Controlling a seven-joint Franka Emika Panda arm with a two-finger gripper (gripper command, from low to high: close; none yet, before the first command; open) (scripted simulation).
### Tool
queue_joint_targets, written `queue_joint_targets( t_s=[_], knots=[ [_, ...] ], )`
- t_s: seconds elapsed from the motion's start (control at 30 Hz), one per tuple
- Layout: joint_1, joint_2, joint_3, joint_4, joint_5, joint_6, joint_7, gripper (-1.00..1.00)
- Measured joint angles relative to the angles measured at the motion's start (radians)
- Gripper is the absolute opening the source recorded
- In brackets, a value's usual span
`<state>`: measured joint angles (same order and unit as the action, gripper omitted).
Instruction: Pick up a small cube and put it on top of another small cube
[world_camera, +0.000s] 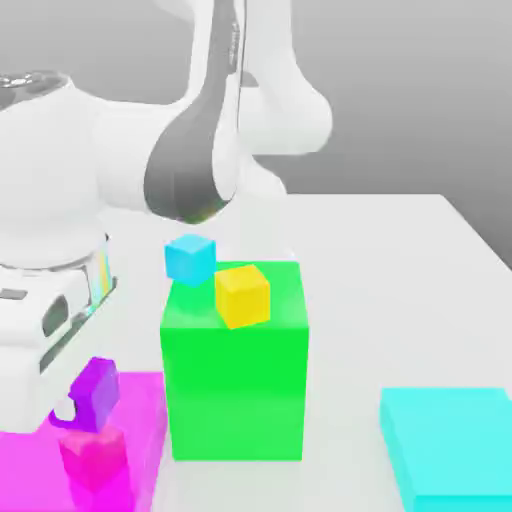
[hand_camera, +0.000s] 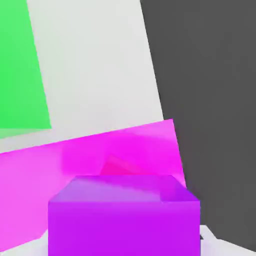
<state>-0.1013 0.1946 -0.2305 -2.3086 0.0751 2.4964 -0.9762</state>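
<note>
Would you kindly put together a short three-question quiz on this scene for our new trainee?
1. True or false: the yellow cube rests on the big green block.
2. Which cube sits beside the yellow one on that block? A) blue B) red C) white
3. Fill in: the purple cube is just above the small ____ cube, which lies on the flat magenta block.

Key: 1 true; 2 A, the blue cube; 3 magenta-pink.

small cube (world_camera: 96, 392) above another small cube (world_camera: 93, 458) | both over flat block (world_camera: 140, 440) | tall block (world_camera: 236, 380) at its exterior-view right
</note>
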Motion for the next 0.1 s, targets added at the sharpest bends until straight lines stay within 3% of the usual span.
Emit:
queue_joint_targets(
  t_s=[0.1],
  knots=[
    [0.000,0.000,0.000,0.000,0.000,0.000,0.000,1.00]
  ],
)
